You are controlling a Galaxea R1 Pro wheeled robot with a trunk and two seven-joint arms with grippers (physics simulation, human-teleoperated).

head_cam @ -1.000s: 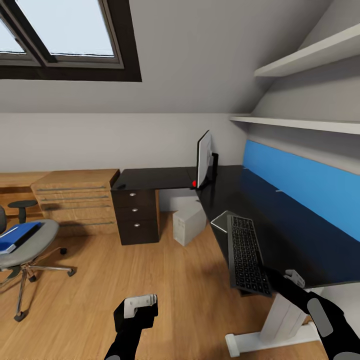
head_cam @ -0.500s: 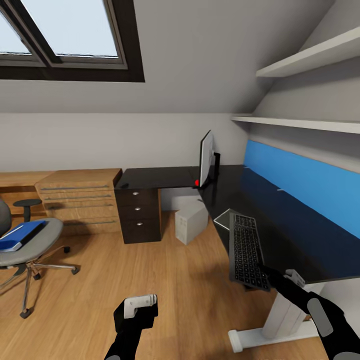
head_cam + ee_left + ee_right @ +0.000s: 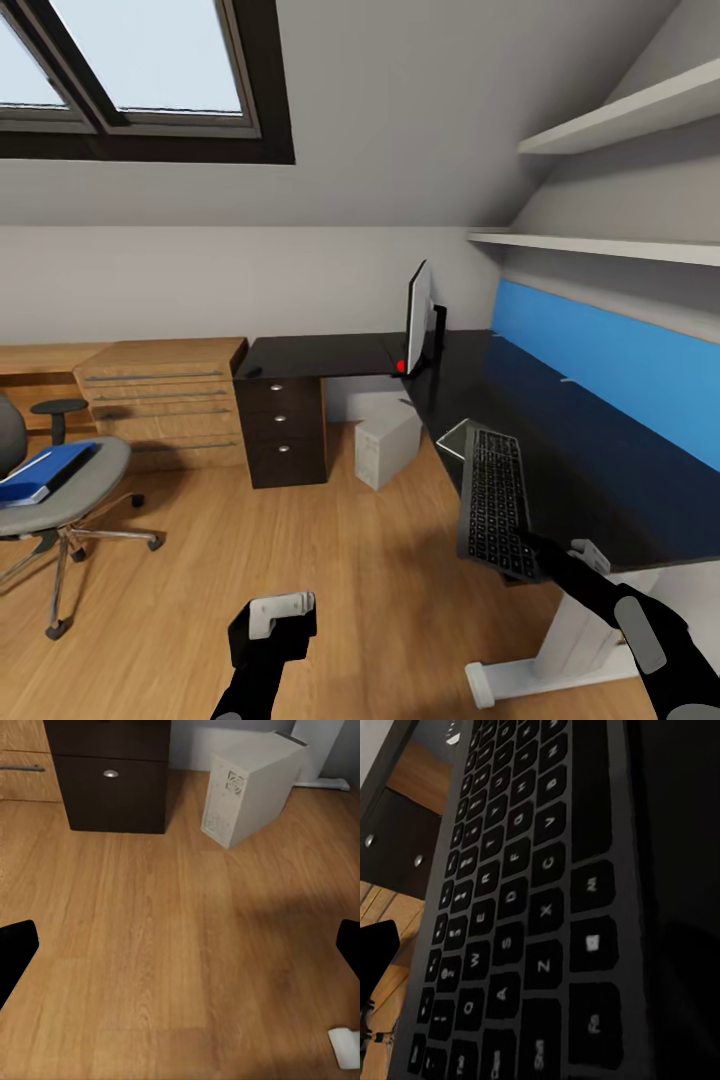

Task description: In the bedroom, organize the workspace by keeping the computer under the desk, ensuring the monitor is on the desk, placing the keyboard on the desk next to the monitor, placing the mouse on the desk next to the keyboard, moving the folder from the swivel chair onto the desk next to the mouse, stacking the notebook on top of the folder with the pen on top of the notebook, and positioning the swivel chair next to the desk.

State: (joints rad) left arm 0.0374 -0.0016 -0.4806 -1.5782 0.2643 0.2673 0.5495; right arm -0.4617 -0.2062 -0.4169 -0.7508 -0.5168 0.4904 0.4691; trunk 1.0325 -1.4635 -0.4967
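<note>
My right gripper [image 3: 553, 562] is open at the near end of the dark keyboard [image 3: 494, 497], which is tilted over the front edge of the black desk [image 3: 590, 470]; its keys [image 3: 521, 907] show close up. The monitor [image 3: 418, 316] stands edge-on at the desk's inner corner. The pale computer [image 3: 388, 442] sits on the floor under the desk. At the left, the blue folder [image 3: 40, 472] lies on the grey swivel chair [image 3: 70, 495] with the dark notebook [image 3: 68, 470] on it. My left gripper [image 3: 281, 610] hangs open over bare floor [image 3: 180, 952]. Mouse and pen are too small to make out.
A dark drawer unit [image 3: 288, 430] stands under the desk's left end, with light oak drawers [image 3: 165, 400] beside it. The desk's white leg and foot [image 3: 560, 650] are close to my right arm. Shelves [image 3: 620, 245] hang above the blue back panel [image 3: 610, 360].
The whole picture has shifted a little to the right, so the camera has moved. Both arms keep their pose and the keyboard stays by the open right gripper.
</note>
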